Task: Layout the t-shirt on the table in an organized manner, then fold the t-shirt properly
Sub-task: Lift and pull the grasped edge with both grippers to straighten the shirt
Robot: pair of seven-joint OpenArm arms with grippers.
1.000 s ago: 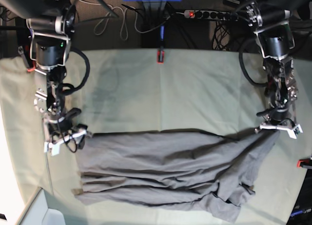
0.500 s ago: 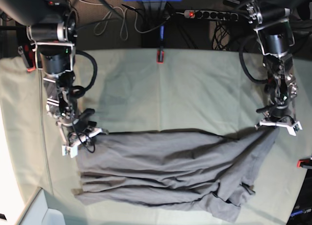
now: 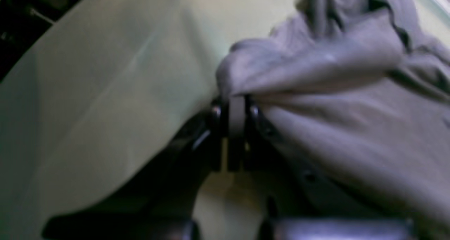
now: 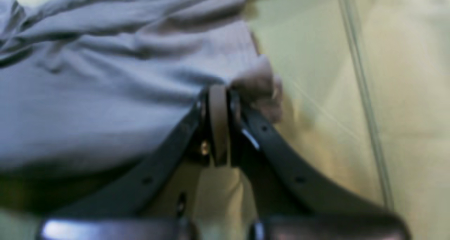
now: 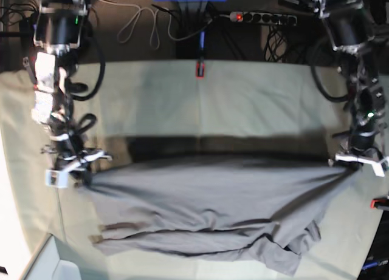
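In the base view, at about nine o'clock, the right gripper (image 5: pixel 76 169) is pinched tight on one corner of the t-shirt (image 5: pixel 206 207); the shirt stretches across the lower half of the bench (image 5: pixel 243 104), its upper edge lifted and pulled taut while the lower part lies rumpled toward six o'clock. At about three o'clock the left gripper (image 5: pixel 358 161) is pinched on the opposite corner. The laying-out step appears to be in hand, and the next move likely calls for both arms to keep the edge taut and lower it evenly, flat, without either corner slipping.
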